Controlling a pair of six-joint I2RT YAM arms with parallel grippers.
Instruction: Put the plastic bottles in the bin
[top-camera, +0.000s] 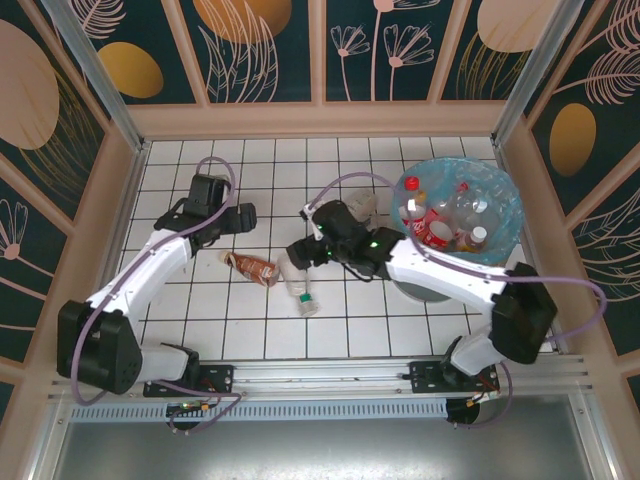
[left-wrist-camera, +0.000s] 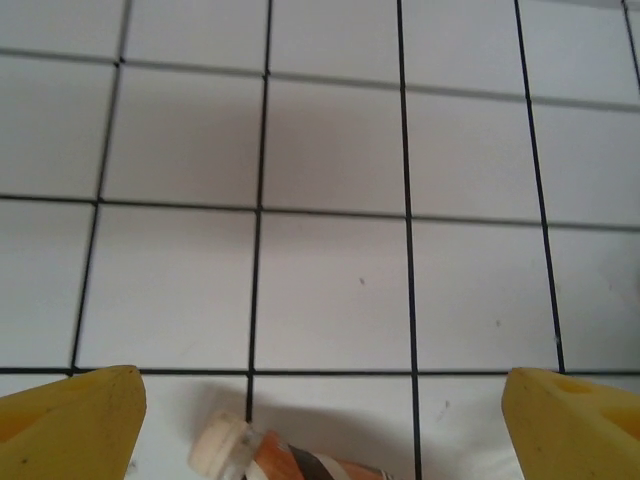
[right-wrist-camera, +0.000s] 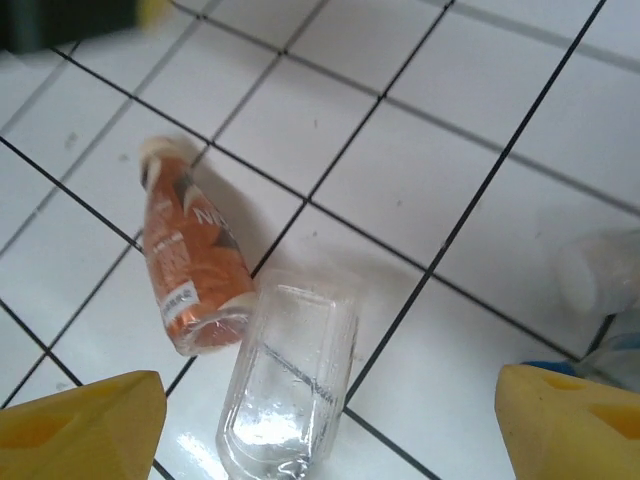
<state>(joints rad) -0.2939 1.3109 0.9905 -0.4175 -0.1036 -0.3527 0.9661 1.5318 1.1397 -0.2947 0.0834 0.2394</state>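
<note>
Two plastic bottles lie side by side on the tiled floor: an orange one (top-camera: 250, 267) with a white cap and a clear one (top-camera: 297, 283). In the right wrist view the clear bottle (right-wrist-camera: 290, 380) lies between the wide-apart yellow fingertips, and the orange bottle (right-wrist-camera: 190, 260) touches its left side. My right gripper (top-camera: 300, 250) (right-wrist-camera: 325, 430) hovers open well above them. My left gripper (top-camera: 246, 217) (left-wrist-camera: 320, 430) is open too, well above and a little left of the orange bottle (left-wrist-camera: 275, 458), whose cap shows at the lower edge. The grey bin (top-camera: 505, 215) with its blue liner stands at the right and holds several bottles.
Another clear bottle (top-camera: 362, 206) lies behind the right arm, and one more clear bottle (right-wrist-camera: 600, 275) shows at the right edge of the right wrist view. Wooden walls enclose the tiled floor (top-camera: 250, 160) on three sides. The bin stands close to the right arm's elbow.
</note>
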